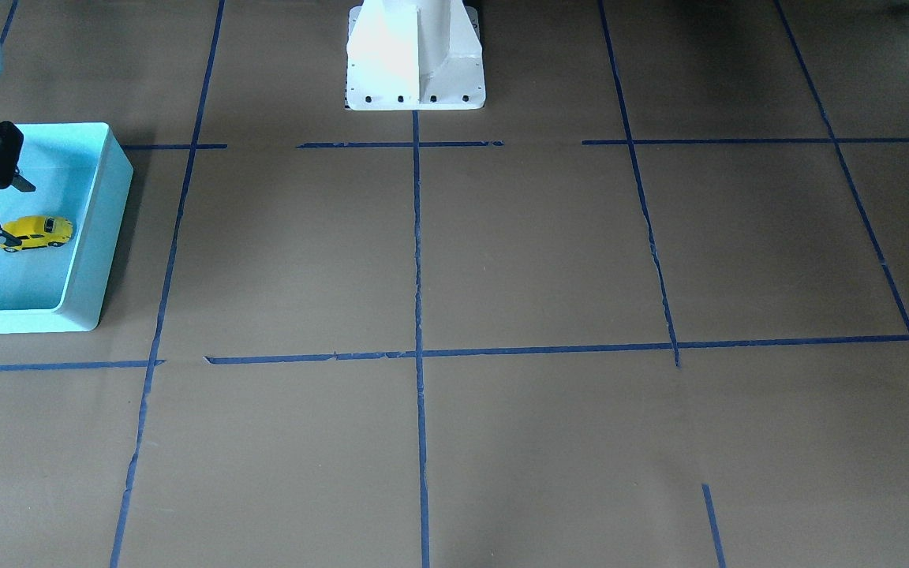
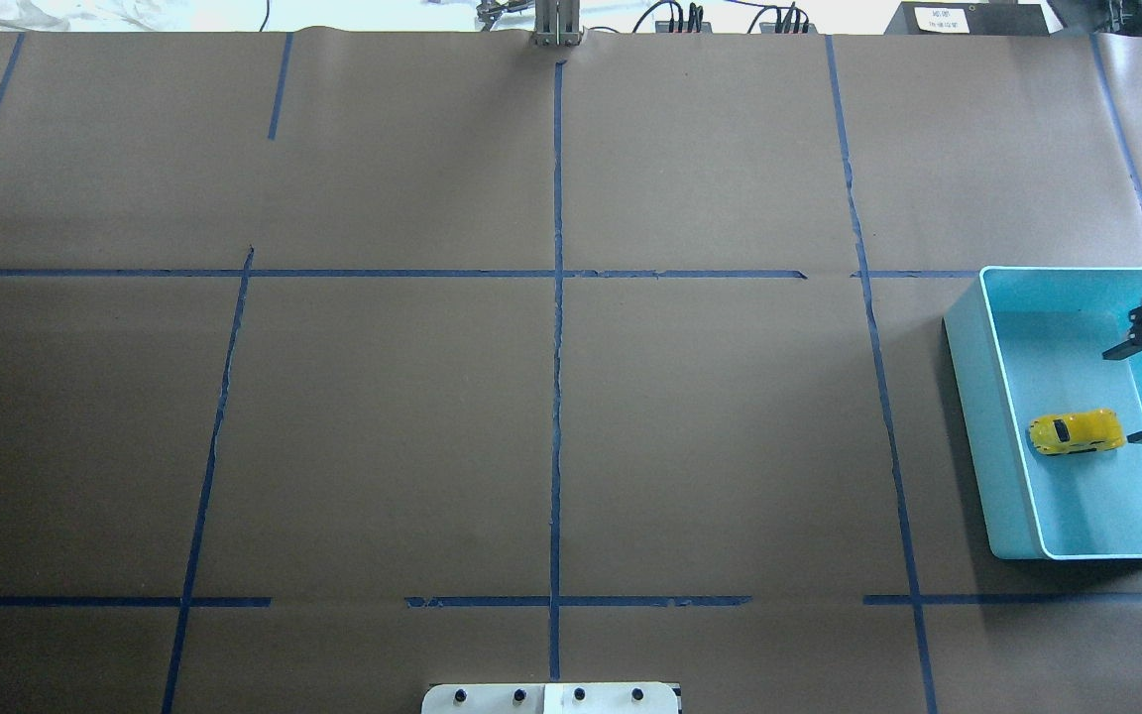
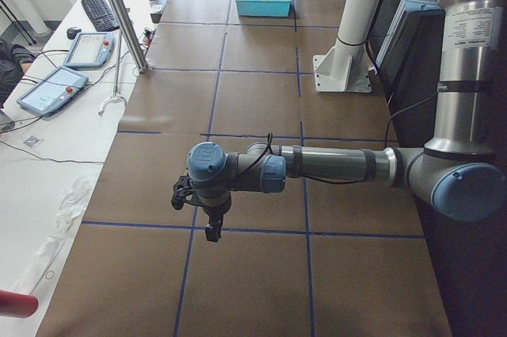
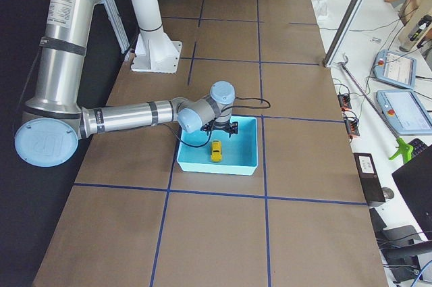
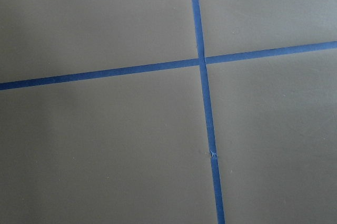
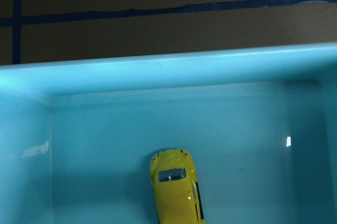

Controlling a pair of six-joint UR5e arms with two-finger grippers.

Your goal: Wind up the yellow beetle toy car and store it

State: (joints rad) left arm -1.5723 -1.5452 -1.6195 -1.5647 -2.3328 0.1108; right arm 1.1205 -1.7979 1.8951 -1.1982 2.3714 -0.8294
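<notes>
The yellow beetle toy car [image 2: 1077, 432] lies on its wheels on the floor of the turquoise bin [image 2: 972, 397], loose. It also shows in the front view [image 1: 36, 232], the right side view [image 4: 216, 150] and the right wrist view [image 6: 174, 192]. My right gripper [image 2: 1136, 394] hangs over the bin beside the car, open and empty, its fingers spread wide; it also shows in the front view [image 1: 16, 211]. My left gripper [image 3: 207, 222] shows only in the left side view, low over the table far from the bin; I cannot tell if it is open or shut.
The bin stands at the table's right end in the overhead view, its near wall [image 6: 168, 71] in the right wrist view. Blue tape lines [image 5: 202, 60] cross the brown paper. The white robot base [image 1: 415, 55] stands at mid table edge.
</notes>
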